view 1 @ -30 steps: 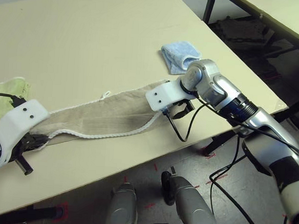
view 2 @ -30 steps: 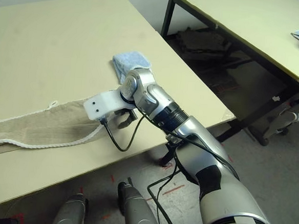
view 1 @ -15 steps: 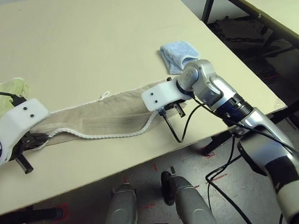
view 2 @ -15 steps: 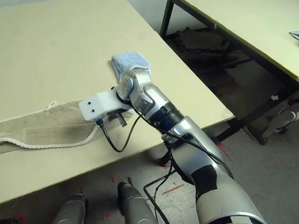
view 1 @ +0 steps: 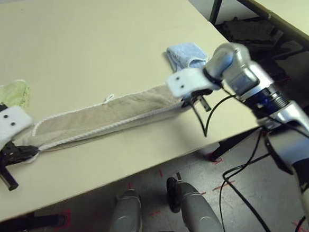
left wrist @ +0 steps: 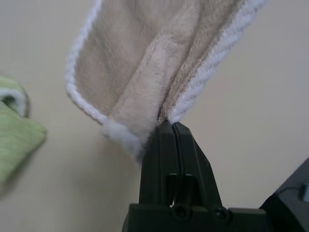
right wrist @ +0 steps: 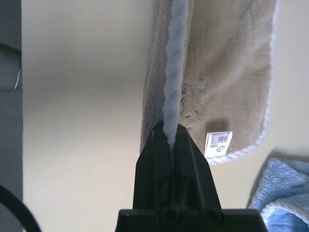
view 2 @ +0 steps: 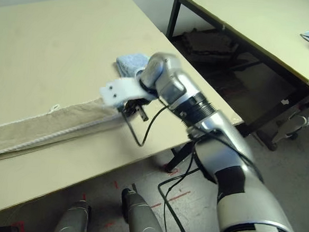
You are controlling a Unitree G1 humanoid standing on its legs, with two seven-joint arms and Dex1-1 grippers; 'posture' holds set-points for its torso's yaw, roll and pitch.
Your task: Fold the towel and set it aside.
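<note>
At the left, the left gripper (left wrist: 170, 126) is clamped on one end of the towel (view 1: 104, 120), near the table's (view 1: 96, 43) front edge and just beside the green cloth (view 1: 10, 92). From there the towel runs as a long narrow band across the table, doubled lengthwise, its white edging along the near side. At its right end the right gripper (right wrist: 170, 131) pinches the edging, with the label showing on the cloth behind it and the blue cloth (view 1: 186, 55) just beyond.

The step in hand looks like pulling both ends apart to unfold the doubled band. To do it well, keep both pinches firm and lift evenly — a sagging middle would drag and twist. Keep the ends apart and draw the held edge toward the front to spread the towel, clear of the blue and green cloths.
</note>
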